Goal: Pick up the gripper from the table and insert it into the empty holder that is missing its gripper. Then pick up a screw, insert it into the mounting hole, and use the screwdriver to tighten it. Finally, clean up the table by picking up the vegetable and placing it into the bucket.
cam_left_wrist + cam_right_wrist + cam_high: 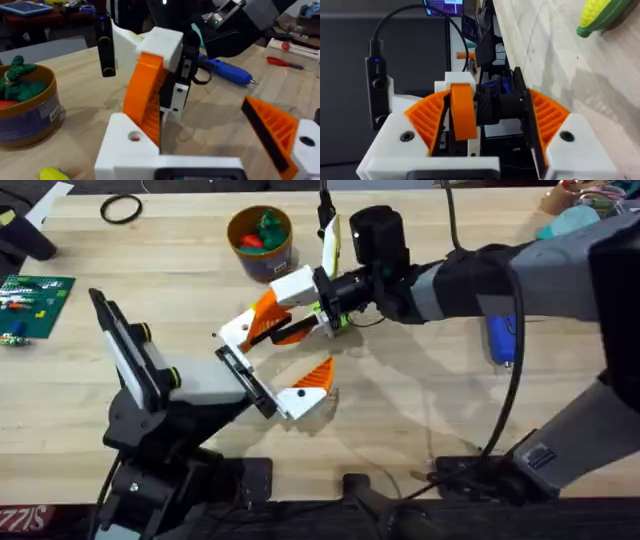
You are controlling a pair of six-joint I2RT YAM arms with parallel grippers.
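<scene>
My right hand (262, 328) is open around the gripper (258, 320), which sits in the holder (245, 380); a slight tilt could jam it against the bar.

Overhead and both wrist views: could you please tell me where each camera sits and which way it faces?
Overhead: above the arm bases, facing down and forward over the table; both arms show.
Left wrist: on the left arm, facing the bucket and screwdriver; own orange wedge shows.
Right wrist: on the right arm, rolled sideways; right tool is open around the long orange finger.
Shared: overhead and left wrist show the bucket.
</scene>
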